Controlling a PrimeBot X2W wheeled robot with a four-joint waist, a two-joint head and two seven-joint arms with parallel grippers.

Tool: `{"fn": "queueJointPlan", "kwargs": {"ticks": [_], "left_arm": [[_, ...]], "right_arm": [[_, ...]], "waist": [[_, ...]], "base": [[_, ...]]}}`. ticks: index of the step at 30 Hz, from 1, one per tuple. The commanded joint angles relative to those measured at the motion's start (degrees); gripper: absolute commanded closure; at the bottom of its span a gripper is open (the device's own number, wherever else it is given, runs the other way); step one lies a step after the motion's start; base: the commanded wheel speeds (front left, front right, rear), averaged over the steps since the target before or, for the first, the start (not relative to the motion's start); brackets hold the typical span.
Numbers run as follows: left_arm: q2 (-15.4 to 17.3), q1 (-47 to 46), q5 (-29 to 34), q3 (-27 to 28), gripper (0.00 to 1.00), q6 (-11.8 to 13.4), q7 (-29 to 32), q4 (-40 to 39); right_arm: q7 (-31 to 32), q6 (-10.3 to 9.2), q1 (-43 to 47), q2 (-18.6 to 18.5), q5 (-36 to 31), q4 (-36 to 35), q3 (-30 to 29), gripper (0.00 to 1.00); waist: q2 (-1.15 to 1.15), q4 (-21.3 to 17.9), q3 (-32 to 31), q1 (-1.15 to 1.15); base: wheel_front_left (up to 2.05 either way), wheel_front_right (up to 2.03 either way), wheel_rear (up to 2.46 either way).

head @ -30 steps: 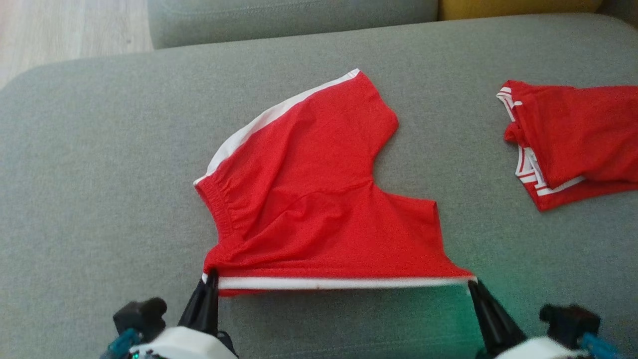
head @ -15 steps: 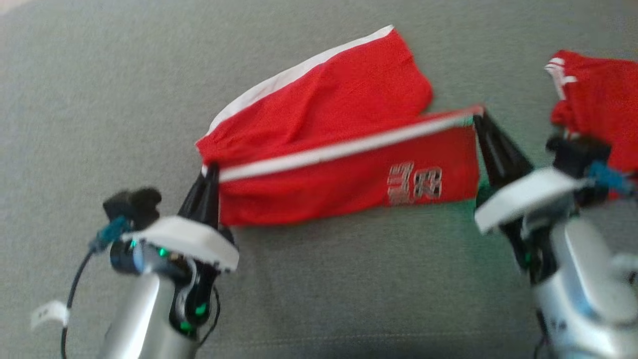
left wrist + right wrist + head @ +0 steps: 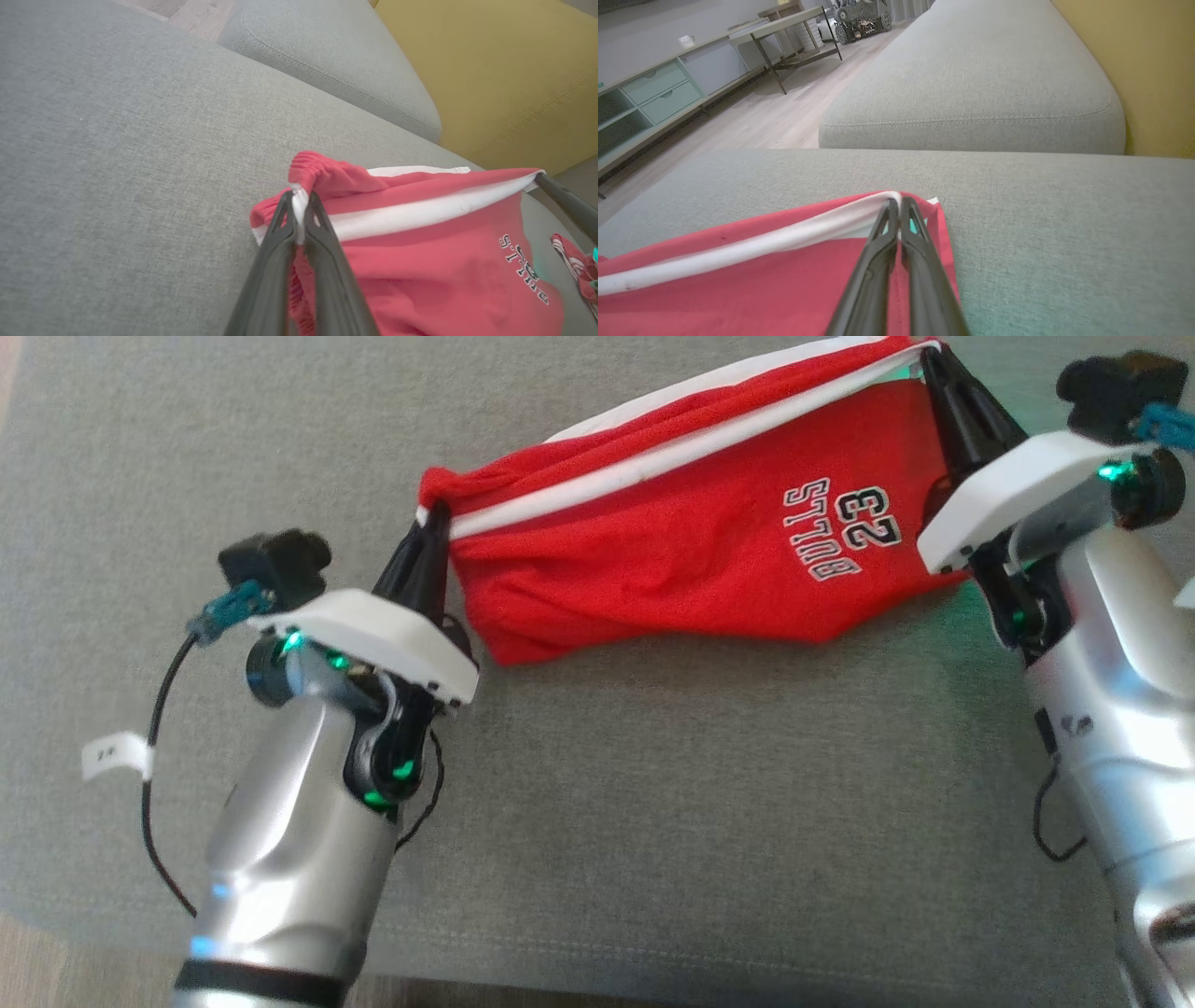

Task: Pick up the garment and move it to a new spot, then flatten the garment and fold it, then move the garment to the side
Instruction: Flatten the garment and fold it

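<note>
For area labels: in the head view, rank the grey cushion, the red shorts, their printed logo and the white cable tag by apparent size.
Largest to smallest:
1. grey cushion
2. red shorts
3. printed logo
4. white cable tag, which looks smallest although it sits nearer the camera.

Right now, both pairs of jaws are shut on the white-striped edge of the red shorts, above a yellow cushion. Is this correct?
Only the colour is wrong: the cushion under the red shorts is grey, as the head view shows. The left gripper and right gripper do have their jaws shut on the white-striped edge.
</note>
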Motion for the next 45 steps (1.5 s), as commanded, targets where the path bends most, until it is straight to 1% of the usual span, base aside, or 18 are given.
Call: {"fn": "queueJointPlan", "kwargs": {"ticks": [1, 9, 10, 11, 12, 16, 19, 22, 25, 27, 30, 33, 36, 37, 40, 45], "left_arm": [[1.31, -2.33, -0.28, 1.60, 1.00, -0.13, -0.67, -0.65], [1.21, -8.89, -4.01, -2.78, 1.00, -1.79, -2.09, 9.01], [1.21, -9.54, -4.08, -3.58, 0.74, -1.97, -2.27, 9.99], [1.21, -10.07, -4.41, -4.08, 0.25, -2.06, -2.67, 10.83], [1.21, -10.49, -4.86, -4.46, 0.00, -2.11, -3.10, 11.60], [1.20, -11.46, -5.51, -5.73, 0.00, -2.10, -5.40, 14.08], [1.20, -11.13, -5.42, -6.02, 0.00, -1.89, -8.01, 14.74], [1.99, -10.28, -3.03, -5.80, 0.00, -0.34, -10.81, 13.61], [3.25, -8.73, 0.65, -4.74, 0.00, 2.00, -11.88, 9.84], [3.68, -6.88, 3.83, -2.41, 0.00, 3.64, -11.96, 4.13], [3.86, -2.63, 8.67, 0.51, 0.00, 5.00, -11.99, -3.49], [3.87, 1.19, 12.95, 2.25, 0.00, 5.88, -12.00, -9.11], [4.10, 4.36, 15.95, 3.49, 0.00, 6.30, -12.00, -12.63], [4.10, 4.36, 15.95, 3.49, 0.00, 6.30, -12.00, -12.63], [4.47, 7.32, 17.68, 4.42, 0.00, 6.09, -12.01, -14.48], [4.83, 11.63, 19.40, 4.62, 0.00, 5.62, -12.01, -14.88]], "right_arm": [[-1.01, -0.06, -1.49, -0.47, 0.51, -0.47, 0.85, 1.00], [-6.04, -0.06, -7.54, 0.40, 4.20, 10.95, 6.56, 1.00], [-6.68, -0.06, -8.09, 0.52, 4.66, 11.93, 7.24, 0.86], [-7.50, -0.06, -8.60, 0.63, 5.12, 12.84, 7.75, 0.45], [-8.47, -0.06, -9.03, 0.81, 5.51, 13.44, 8.47, 0.00], [-12.04, -0.06, -9.68, 1.09, 7.22, 14.52, 11.49, 0.00], [-14.18, -0.06, -9.12, 0.64, 8.25, 13.32, 13.09, 0.00], [-15.06, -0.06, -7.87, -0.39, 7.57, 10.54, 13.32, 0.00], [-15.14, -0.06, -5.45, -1.62, 4.64, 3.90, 9.53, 0.00], [-15.15, -0.06, -2.46, -1.79, 1.61, -0.25, 6.61, 0.00], [-15.16, -0.06, 2.60, -0.97, -3.17, -5.67, 1.60, 0.00], [-15.17, -0.06, 7.84, 0.59, -7.82, -10.92, -2.45, 0.00], [-15.17, -0.06, 13.20, 2.57, -11.27, -15.57, -5.21, 0.00], [-15.17, -0.06, 13.20, 2.57, -11.27, -15.57, -5.21, 0.00], [-15.17, -0.06, 18.20, 4.45, -13.41, -18.94, -7.53, 0.00], [-14.89, -0.06, 25.44, 6.93, -15.78, -23.43, -10.60, 0.00]], "waist": [[0.00, 1.05, 1.01, 0.00], [0.00, 1.71, 1.80, 0.00], [0.00, 1.69, 1.85, 0.00], [0.00, 1.62, 1.86, 0.00], [0.00, 1.53, 1.86, 0.00], [0.00, 0.90, 1.55, 0.00], [0.00, 0.33, 0.83, 0.00], [0.00, -0.41, 0.09, 0.00], [0.00, -1.24, -0.43, 0.00], [0.00, -1.77, -0.84, 0.00], [0.00, -2.65, -1.74, 0.00], [0.00, -3.47, -2.53, 0.00], [0.00, -4.31, -3.15, 0.00], [0.00, -4.31, -3.15, 0.00], [0.00, -5.19, -3.85, 0.00], [0.00, -6.06, -4.76, 0.00]], "base": [[0.00, 0.00, 0.00], [0.00, 0.00, 0.00], [0.00, 0.00, 0.00], [0.00, 0.00, 0.00], [0.00, 0.00, 0.00], [0.00, 0.00, 0.00], [0.00, 0.00, 0.00], [0.00, 0.00, 0.00], [0.00, 0.00, 0.00], [0.00, 0.00, 0.00], [0.00, 0.00, 0.00], [0.00, 0.00, 0.00], [0.00, 0.00, 0.00], [0.00, 0.00, 0.00], [0.00, 0.00, 0.00], [0.00, 0.00, 0.00]]}}
